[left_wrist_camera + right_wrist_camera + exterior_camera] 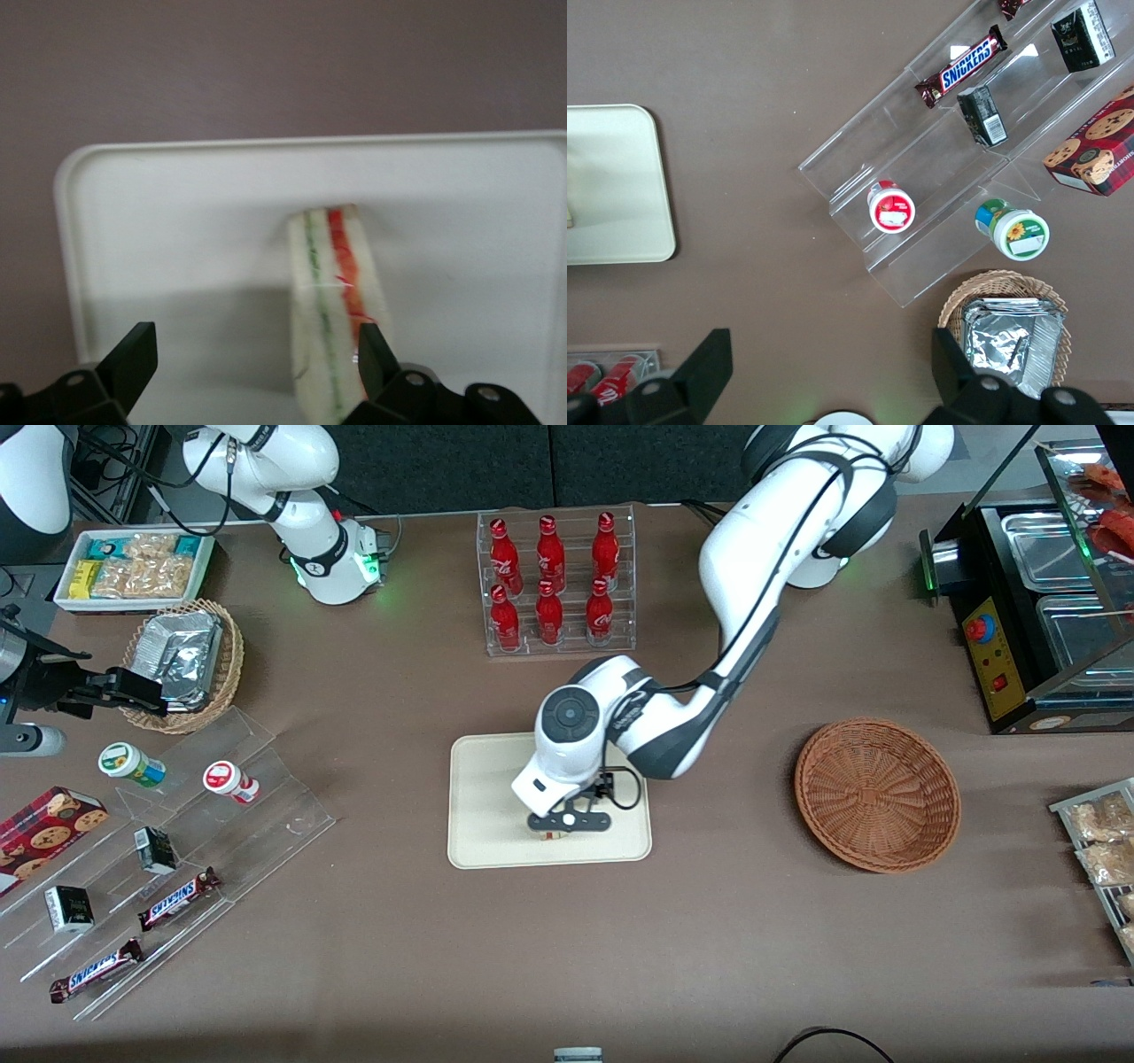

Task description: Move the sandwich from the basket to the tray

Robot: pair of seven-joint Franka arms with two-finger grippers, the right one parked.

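Note:
The sandwich [330,301] lies on the cream tray [177,230], its green and red filling lines facing up. My left gripper [255,343] hangs well above the tray with its fingers spread wide, so it is open. Both fingertips are well above the sandwich and touch nothing. In the front view the gripper [567,825] sits over the middle of the tray [483,806] and hides almost all of the sandwich. The reddish-brown wicker basket [877,793] stands beside the tray toward the working arm's end and holds nothing.
A clear rack of red bottles [554,584] stands farther from the camera than the tray. Toward the parked arm's end are a clear stepped display [177,850] with snack bars and cups, a tan basket of foil packets [182,662] and a white snack box [133,567]. A black food warmer [1036,602] stands at the working arm's end.

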